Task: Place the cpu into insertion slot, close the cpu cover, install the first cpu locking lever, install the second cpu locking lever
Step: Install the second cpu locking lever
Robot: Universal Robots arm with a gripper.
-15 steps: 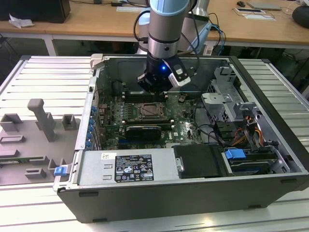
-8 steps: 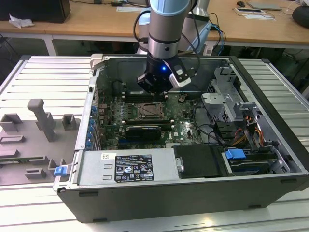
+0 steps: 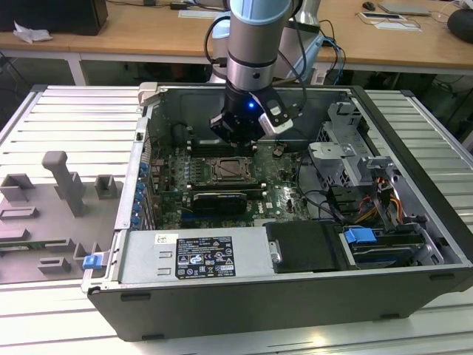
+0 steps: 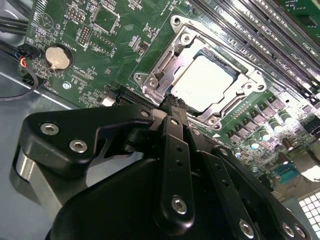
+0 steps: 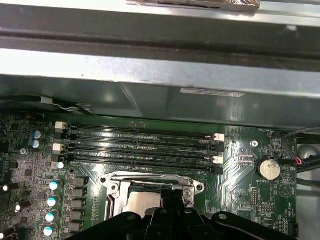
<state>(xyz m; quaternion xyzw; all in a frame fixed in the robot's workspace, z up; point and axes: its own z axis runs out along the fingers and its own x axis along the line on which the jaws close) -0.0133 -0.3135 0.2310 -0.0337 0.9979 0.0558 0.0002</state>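
Note:
The cpu lies flat in the insertion slot on the green motherboard, its silvery top showing. The cpu cover, a thin silver frame, lies down around it. My gripper is shut with nothing between its black fingers. Its tip hovers just at the socket's near edge in the second wrist view. In the first wrist view the gripper overlaps the edge of the cpu, and a thin metal lever rod runs along the socket's side by the memory slots. In the exterior view the gripper hangs inside the open case, just behind the socket.
Long memory slots run beside the socket, with the case wall close behind. A coin battery sits on the board. A black graphics card, the power supply and a drive cage crowd the case. Grey fixtures stand outside.

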